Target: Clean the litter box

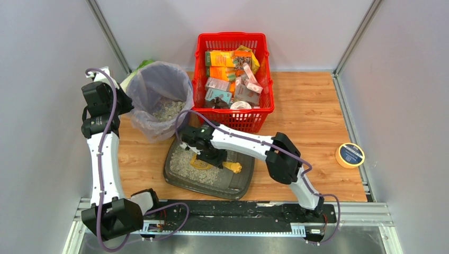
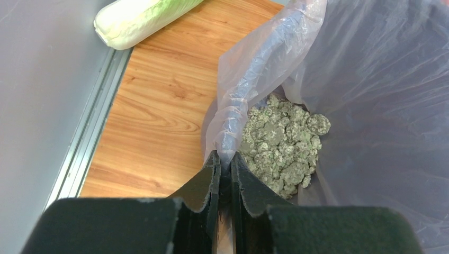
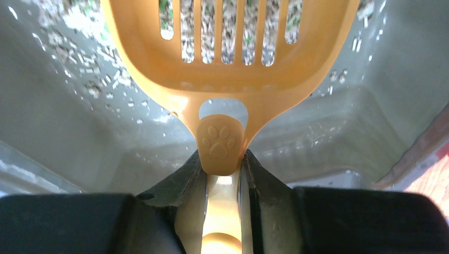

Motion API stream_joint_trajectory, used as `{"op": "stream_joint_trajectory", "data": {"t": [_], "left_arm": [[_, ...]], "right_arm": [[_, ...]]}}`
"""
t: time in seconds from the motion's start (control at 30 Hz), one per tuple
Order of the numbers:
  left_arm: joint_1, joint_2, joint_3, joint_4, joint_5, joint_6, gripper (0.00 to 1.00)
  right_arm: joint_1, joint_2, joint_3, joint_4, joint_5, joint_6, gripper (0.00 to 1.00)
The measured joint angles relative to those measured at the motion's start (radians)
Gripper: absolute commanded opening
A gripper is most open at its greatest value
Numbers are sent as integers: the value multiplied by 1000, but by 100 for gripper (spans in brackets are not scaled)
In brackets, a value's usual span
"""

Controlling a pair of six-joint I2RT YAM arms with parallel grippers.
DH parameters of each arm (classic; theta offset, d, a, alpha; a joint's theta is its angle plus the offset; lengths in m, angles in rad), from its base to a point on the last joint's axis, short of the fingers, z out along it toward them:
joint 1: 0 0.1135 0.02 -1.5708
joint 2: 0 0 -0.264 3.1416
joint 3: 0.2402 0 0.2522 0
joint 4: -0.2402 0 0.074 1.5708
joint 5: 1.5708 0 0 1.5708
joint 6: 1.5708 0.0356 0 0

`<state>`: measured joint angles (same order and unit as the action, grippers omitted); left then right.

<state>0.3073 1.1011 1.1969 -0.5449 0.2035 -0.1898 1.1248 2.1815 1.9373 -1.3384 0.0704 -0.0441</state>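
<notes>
The litter box is a dark grey tray at the table's front middle, with pale litter heaped in its left half. My right gripper is shut on the handle of an orange slotted scoop, whose blade lies low inside the box. The scoop's handle end shows in the top view. My left gripper is shut on the rim of the clear bag lining the round bin, which holds greenish litter clumps.
A red mesh basket of boxes stands at the back middle. A yellow round tub lies at the right. A pale green cabbage lies behind the bin by the left wall.
</notes>
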Motion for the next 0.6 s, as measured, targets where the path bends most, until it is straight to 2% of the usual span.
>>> {"op": "stream_joint_trajectory", "data": {"t": [0.07,0.13,0.23,0.27,0.33,0.37,0.4,0.6], "left_arm": [[0,3,2,0,-2,-6,0],[0,13,11,-2,-2,-14,4],[0,38,31,-4,-1,-30,29],[0,47,39,-5,0,-34,45],[-1,56,49,-13,8,-39,55],[-5,58,52,-23,16,-44,68],[-10,59,55,-33,13,-46,71],[-20,50,93,-87,-56,-35,73]], "right_arm": [[0,-45,-54,18,0,-5,0],[0,-91,-90,30,0,-6,0],[0,-172,-139,68,0,-7,0],[0,-196,-150,80,0,-8,0],[0,-239,-167,104,2,-9,0],[0,-256,-175,116,4,-10,0],[0,-272,-183,130,7,-10,0],[0,-366,-272,212,15,-18,0]]}}
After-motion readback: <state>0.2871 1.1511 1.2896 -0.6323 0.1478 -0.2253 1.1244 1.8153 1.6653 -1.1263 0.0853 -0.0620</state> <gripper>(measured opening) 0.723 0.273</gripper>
